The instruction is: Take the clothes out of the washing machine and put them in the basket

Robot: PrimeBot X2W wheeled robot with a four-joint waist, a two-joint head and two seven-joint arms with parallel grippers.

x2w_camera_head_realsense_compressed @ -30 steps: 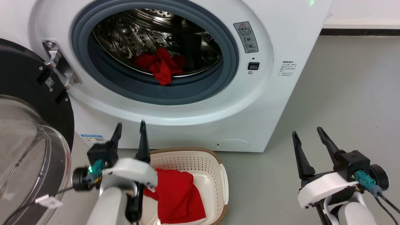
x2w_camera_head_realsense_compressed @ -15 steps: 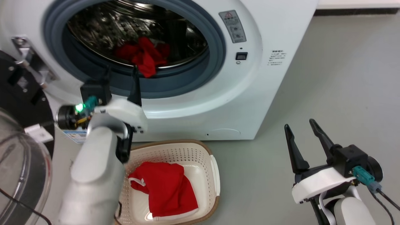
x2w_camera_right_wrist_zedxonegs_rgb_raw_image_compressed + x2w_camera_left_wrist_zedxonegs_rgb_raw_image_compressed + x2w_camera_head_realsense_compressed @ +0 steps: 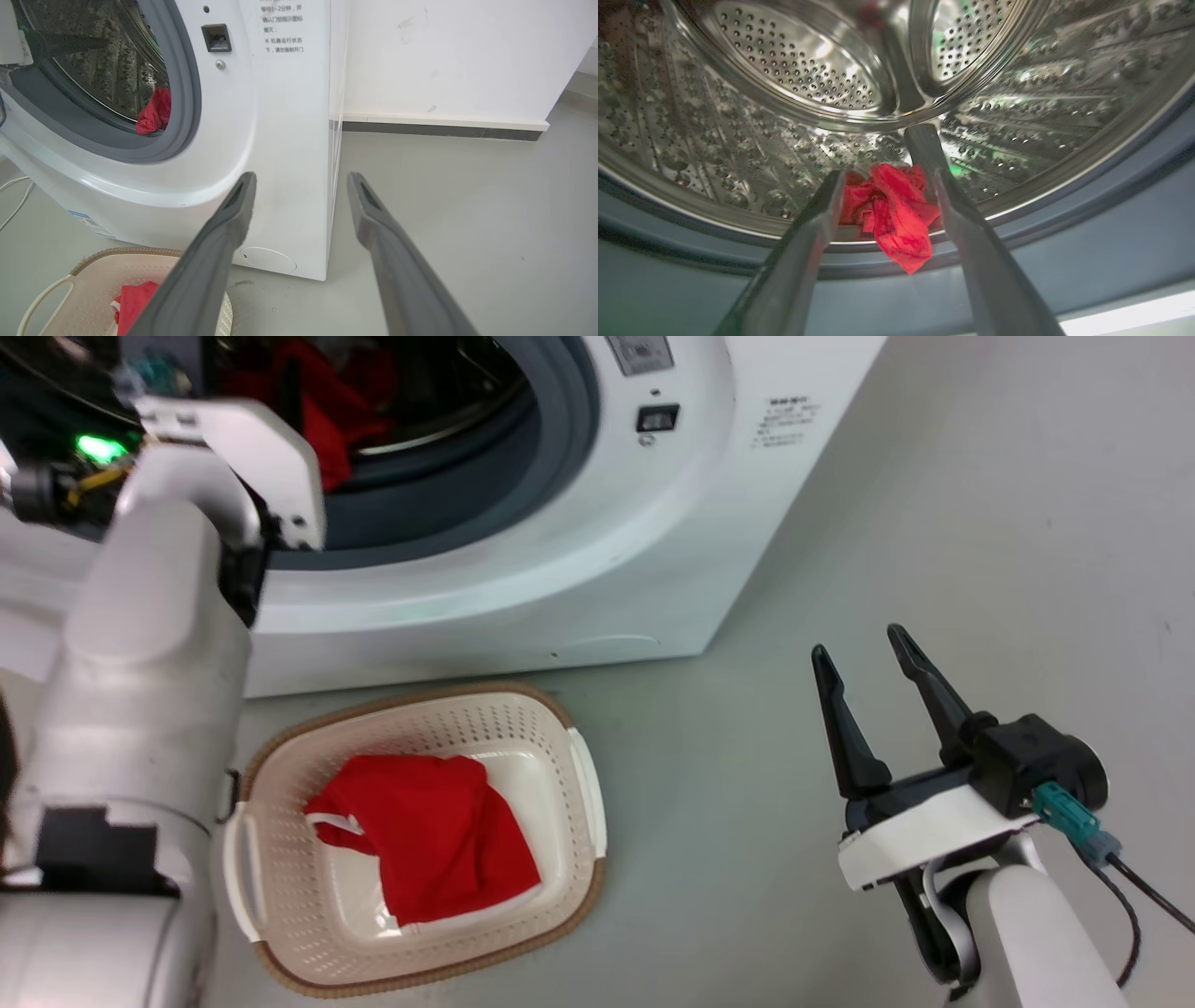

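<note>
Item 1, the washing machine (image 3: 579,551): white front, porthole open. My left wrist camera gives me the inside, a perforated steel drum (image 3: 794,70) ringed by a grey seal (image 3: 1064,261). The head camera gives the porthole's lower rim and the front panel.

Item 2, crumpled red garment (image 3: 896,214): at the drum's front lip, one corner hanging onto the seal. The right wrist camera shows it as a small red scrap inside the porthole.

Item 3, left gripper (image 3: 888,175): at the porthole's mouth, fingers spread wide. The garment shows in the gap between them, and I cannot tell whether they touch it. The head camera shows me mostly its pale forearm (image 3: 149,644).

Item 4, the basket (image 3: 411,694): on the floor (image 3: 840,523) just in front of the machine, below the porthole. It holds a second red garment (image 3: 439,840) with white trim.

Item 5, right gripper (image 3: 859,644): over the floor off the machine's corner on my right, fingers apart and empty. Its own camera adds the white wall (image 3: 444,56) beside the machine.
</note>
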